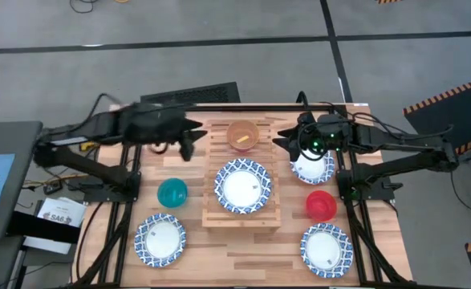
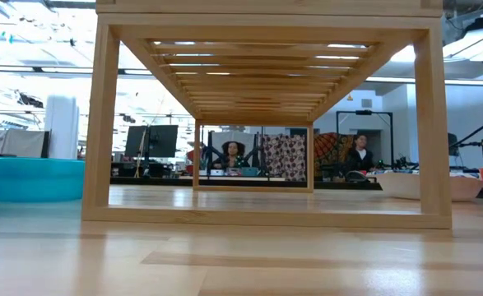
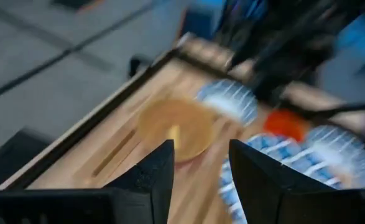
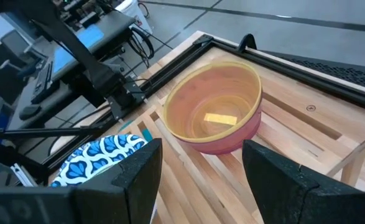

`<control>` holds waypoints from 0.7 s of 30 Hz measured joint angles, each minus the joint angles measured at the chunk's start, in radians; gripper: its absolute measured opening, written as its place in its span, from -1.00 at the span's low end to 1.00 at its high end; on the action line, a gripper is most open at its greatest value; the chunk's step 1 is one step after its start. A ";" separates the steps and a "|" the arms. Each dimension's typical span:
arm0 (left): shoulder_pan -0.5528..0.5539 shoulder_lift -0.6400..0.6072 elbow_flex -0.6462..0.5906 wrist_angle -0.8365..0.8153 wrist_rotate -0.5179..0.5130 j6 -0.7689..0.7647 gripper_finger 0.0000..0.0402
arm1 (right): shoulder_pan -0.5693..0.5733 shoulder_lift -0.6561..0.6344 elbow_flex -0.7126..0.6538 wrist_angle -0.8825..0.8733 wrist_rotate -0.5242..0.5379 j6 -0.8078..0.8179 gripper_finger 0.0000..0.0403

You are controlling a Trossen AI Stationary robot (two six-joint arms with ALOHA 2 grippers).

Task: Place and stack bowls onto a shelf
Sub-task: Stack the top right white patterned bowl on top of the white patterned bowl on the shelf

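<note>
A round, glossy yellow bowl (image 4: pixel 214 116) sits on the slatted wooden shelf (image 1: pixel 241 210).

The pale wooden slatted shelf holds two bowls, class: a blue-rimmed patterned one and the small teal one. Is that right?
Not quite. The pale wooden slatted shelf does hold a blue-rimmed patterned bowl, but its other bowl is yellowish with a pinkish outside. The small teal bowl sits on the tabletop beside the shelf, as the high view shows.
</note>
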 joint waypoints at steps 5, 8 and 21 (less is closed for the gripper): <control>-0.021 -0.227 -0.376 0.452 0.161 0.087 -0.32 | 0.002 0.000 0.000 0.034 -0.042 -0.003 0.24; -0.034 -0.310 -0.544 0.637 0.204 0.155 -0.32 | 0.002 0.000 0.000 0.067 -0.048 -0.006 0.24; -0.040 -0.381 -0.683 0.714 0.179 0.174 -0.32 | 0.001 0.000 0.000 0.081 -0.049 -0.003 0.24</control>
